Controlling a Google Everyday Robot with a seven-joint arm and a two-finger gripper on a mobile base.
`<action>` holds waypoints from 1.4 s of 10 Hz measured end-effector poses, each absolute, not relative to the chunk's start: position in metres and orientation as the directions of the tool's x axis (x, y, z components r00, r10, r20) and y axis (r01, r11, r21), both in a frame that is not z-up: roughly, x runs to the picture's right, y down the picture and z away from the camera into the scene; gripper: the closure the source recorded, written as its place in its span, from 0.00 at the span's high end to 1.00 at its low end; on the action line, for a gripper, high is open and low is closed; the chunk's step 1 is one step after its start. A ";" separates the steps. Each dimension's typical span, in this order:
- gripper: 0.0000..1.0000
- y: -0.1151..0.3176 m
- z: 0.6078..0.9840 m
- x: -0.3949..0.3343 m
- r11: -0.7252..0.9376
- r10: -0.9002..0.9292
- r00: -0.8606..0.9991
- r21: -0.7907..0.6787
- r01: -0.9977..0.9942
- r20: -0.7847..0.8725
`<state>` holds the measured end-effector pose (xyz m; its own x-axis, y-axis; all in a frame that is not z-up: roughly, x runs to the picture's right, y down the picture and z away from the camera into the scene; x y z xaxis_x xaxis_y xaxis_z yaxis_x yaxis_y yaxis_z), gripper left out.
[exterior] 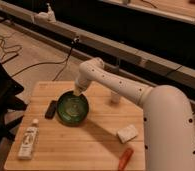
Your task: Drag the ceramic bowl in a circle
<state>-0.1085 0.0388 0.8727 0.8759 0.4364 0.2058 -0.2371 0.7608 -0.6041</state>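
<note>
Camera view, over a pale wooden table [91, 147]: the white arm [113, 84] of a mobile robot reaches in from the right and drops its gripper [78, 92] onto the far rim of a round, shallow, glossy green ceramic bowl [72, 110]. The claw is closed narrow, and it appears to be pinching that rim, though the contact itself is hard to make out.

The bowl sits left of the table's centre, tilted, with its far rim held up off the wood. A slim black bar-shaped object [50, 109] lies just beside it on the left, and a small translucent whitish cup [115, 97] stands near it on the right. Its rim reads darker than the paler green inside, which catches the light, and it seems to hold nothing.

With the circle under way, the drag will go best if the grip is lowered and stays firm on the rim, so that the base slides flat and does not tip. The arc wants to be tight enough to clear the black bar and the cup. A glazed base on smooth wood should slide easily, so a steady, unhurried sweep is the safer choice.
</note>
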 end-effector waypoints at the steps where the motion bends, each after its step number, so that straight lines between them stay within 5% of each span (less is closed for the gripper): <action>1: 0.00 0.051 0.867 -0.105 0.753 0.428 0.881 -0.619 -0.222 0.204; 6: 0.00 0.083 0.871 -0.038 0.698 0.451 0.889 -0.652 -0.297 0.078; 7: 0.00 0.047 0.919 0.009 0.678 0.505 0.861 -0.595 -0.432 -0.049; 10: 0.00 0.027 0.931 -0.061 0.689 0.508 0.861 -0.612 -0.387 0.028; 14: 0.00 0.055 0.900 -0.106 0.697 0.464 0.875 -0.668 -0.261 0.142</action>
